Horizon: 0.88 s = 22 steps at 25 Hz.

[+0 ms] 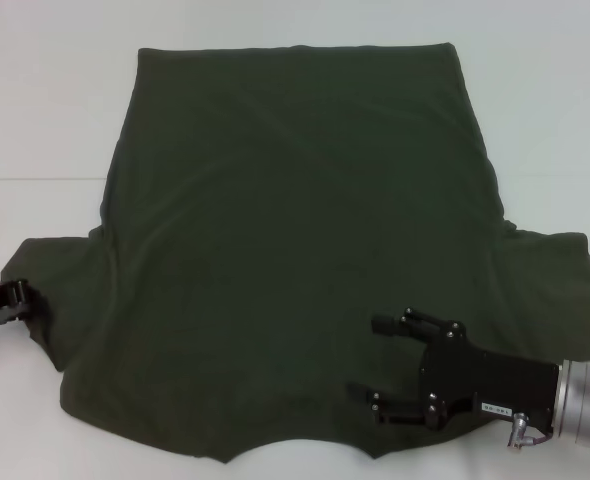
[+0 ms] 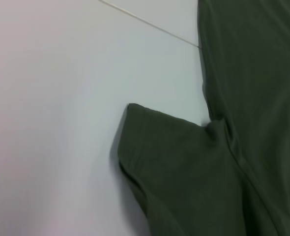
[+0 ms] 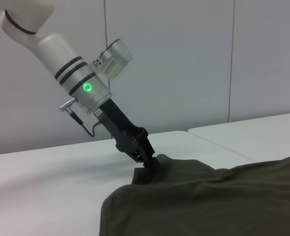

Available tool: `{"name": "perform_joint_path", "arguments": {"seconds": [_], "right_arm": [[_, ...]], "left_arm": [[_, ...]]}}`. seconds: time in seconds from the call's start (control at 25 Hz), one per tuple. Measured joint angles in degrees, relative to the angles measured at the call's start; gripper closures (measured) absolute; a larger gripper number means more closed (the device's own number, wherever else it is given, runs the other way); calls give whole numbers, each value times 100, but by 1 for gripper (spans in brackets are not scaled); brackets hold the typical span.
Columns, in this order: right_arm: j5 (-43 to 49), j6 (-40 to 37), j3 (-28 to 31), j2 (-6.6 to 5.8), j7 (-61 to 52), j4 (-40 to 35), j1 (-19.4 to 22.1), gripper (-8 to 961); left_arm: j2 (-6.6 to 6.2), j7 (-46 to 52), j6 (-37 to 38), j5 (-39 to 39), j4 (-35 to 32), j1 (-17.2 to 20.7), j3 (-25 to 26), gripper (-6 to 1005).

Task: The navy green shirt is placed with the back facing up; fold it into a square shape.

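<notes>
navy green shirt (image 1: 295, 230): flat, back up | left gripper (image 1: 20, 296): jaws pinching sleeve | right gripper (image 1: 377, 362): jaws wide

**Soft, even room light, slightly hazy pictures**

The room is brightly and evenly lit from overhead, with no glare. The white table (image 1: 55, 110) looks pale and washed. The navy green shirt (image 1: 295, 230) reads very dark, its wrinkles faint. A thin soft shadow edges the sleeve (image 2: 159, 142) in the left wrist view. The head view is mildly soft throughout. A green indicator light (image 3: 87, 87) glows on the far arm.
</notes>
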<state>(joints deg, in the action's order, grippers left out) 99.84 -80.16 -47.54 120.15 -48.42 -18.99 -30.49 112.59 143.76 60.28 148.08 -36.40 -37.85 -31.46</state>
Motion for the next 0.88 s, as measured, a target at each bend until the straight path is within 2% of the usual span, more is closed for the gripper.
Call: {"name": "perform_joint_path", "arguments": {"seconds": [0.16, 0.24, 0.64, 0.88], "right_arm": [[0, 0, 0, 0, 0, 0, 0, 26], [0, 0, 0, 0, 0, 0, 3, 26], [0, 0, 0, 0, 0, 0, -1, 26], [0, 0, 0, 0, 0, 0, -1, 26]], "left_arm": [[15, 6, -36, 21, 0, -3, 4, 914], [19, 8, -56, 29, 0, -3, 4, 711], [25, 12, -70, 64, 2, 16, -10, 613], [25, 126, -42, 367, -2, -47, -72, 554]]}}
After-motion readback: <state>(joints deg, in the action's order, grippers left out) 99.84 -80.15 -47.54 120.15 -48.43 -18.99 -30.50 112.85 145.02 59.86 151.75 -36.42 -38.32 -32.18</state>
